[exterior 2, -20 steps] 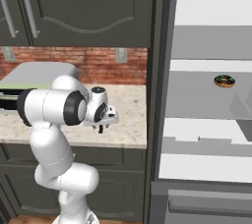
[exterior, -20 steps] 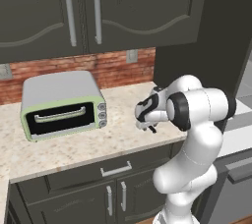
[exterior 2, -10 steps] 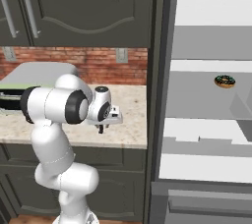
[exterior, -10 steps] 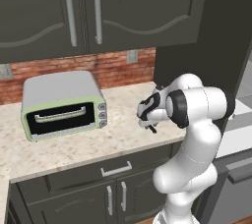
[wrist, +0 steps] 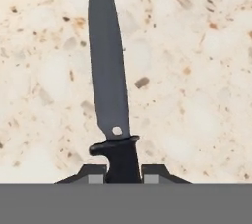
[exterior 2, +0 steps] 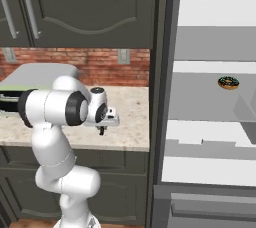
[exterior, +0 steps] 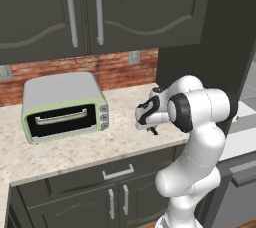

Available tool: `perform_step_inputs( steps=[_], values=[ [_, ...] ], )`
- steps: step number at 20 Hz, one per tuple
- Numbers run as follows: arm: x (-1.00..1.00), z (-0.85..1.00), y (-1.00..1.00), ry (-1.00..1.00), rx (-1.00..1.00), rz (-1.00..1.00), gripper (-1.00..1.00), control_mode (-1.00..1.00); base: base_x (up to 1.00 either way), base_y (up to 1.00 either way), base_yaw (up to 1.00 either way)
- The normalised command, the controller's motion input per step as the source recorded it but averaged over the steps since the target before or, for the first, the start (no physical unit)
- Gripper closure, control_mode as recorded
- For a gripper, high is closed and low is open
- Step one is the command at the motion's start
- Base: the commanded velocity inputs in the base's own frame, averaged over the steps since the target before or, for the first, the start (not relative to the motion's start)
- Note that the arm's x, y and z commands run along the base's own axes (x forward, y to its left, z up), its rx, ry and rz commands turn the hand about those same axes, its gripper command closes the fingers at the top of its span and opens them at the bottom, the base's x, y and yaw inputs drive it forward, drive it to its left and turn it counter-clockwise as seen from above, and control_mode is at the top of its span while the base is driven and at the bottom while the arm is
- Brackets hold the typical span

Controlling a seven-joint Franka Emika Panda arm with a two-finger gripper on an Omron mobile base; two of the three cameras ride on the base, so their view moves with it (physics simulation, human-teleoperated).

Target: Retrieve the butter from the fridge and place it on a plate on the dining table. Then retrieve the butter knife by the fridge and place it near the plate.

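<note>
Hand view looks straight down on the knife, lying flat on the speckled counter; its blade runs up the frame and its black handle sits pinched between the two fingertips, so the hand is closed on the knife

Left base view has the hand low over the counter, right of the toaster oven and under the dark cabinets

Right base view shows the fridge open just right of the counter, with a donut on a white shelf
</note>
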Motion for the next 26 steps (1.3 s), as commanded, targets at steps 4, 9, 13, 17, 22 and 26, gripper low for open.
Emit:
perform_step_inputs(
  steps=[4, 9, 13, 17, 22, 26],
  values=[
    [-0.2, 0.17, 0.05, 0.0, 0.0, -0.01, 1.0, -1.0, 0.0, 0.0, 0.0],
    [-0.49, 0.89, 0.03, 0.06, -0.01, -0.02, 1.0, -1.0, 0.0, 0.0, 0.0],
    [-0.86, 0.92, 0.0, 0.06, 0.0, -0.04, 1.0, -1.0, 0.0, 0.0, 0.0],
    [-1.0, 0.88, 0.02, -0.03, 0.0, -0.05, 1.0, -1.0, 0.0, 0.0, 0.0],
    [-0.99, 0.98, 0.03, -0.18, 0.0, -0.02, 1.0, -1.0, 0.0, 0.0, 0.0],
    [-0.68, 0.99, 0.03, 0.0, -0.02, -0.03, 1.0, -1.0, 0.0, 0.0, 0.0]
  ],
)
